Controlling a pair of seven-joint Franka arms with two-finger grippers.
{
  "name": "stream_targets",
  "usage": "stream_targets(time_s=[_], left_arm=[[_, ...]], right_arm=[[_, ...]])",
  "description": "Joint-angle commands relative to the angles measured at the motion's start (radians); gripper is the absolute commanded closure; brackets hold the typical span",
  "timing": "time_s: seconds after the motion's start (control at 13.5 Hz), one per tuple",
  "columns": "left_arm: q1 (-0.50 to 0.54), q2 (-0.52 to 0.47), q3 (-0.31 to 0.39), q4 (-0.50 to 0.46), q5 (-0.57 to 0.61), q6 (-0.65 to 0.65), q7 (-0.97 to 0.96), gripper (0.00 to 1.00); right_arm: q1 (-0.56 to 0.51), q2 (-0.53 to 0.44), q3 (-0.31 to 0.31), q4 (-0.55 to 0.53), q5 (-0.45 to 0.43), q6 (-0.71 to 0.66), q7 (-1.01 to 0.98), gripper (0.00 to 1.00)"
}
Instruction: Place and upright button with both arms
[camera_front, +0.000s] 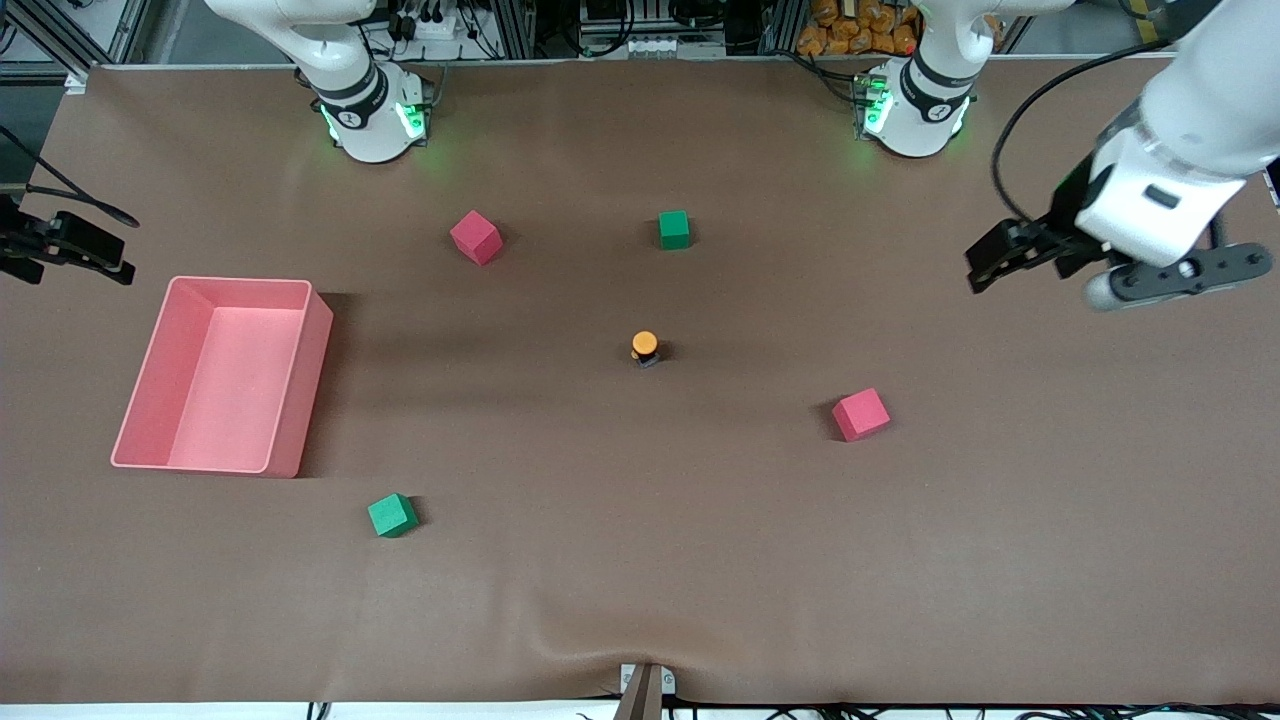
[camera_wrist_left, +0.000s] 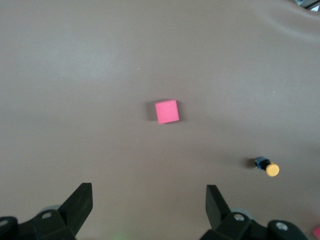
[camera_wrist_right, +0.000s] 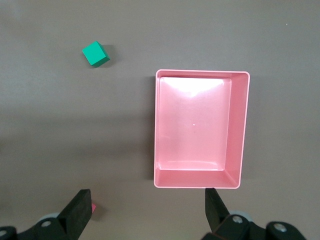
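Note:
The button (camera_front: 645, 347) stands near the middle of the brown table, its round orange cap over a small black body; the left wrist view also shows the button (camera_wrist_left: 267, 167). My left gripper (camera_front: 982, 268) hangs open and empty in the air over the left arm's end of the table, well away from the button. Bare table shows between its black fingers (camera_wrist_left: 82, 200). My right gripper (camera_front: 125, 250) is open and empty too, up over the right arm's end of the table beside the pink bin. The right wrist view does not show the button.
A pink bin (camera_front: 300, 400) (camera_wrist_right: 240, 130) sits empty at the right arm's end. Two red cubes (camera_front: 476, 237) (camera_front: 861, 414) and two green cubes (camera_front: 674, 229) (camera_front: 392, 515) lie scattered around the button. One red cube (camera_wrist_left: 166, 111) shows in the left wrist view.

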Motion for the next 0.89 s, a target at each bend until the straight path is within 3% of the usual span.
stream_targets(time_s=[0.0, 0.37, 0.82], left_arm=[[-0.01, -0.083, 0.076, -0.069, -0.033, -0.033, 0.093, 0.0], [-0.006, -0.088, 0.195, -0.063, -0.032, -0.06, 0.29, 0.0], [0.014, -0.133, 0.232, -0.097, -0.019, -0.111, 0.33, 0.0]], right_arm=[[-0.009, -0.016, 0.007, -0.01, 0.004, -0.004, 0.015, 0.0], [-0.007, -0.016, 0.007, -0.01, 0.004, -0.004, 0.015, 0.0], [-0.003, -0.016, 0.007, -0.01, 0.004, -0.004, 0.015, 0.0]])
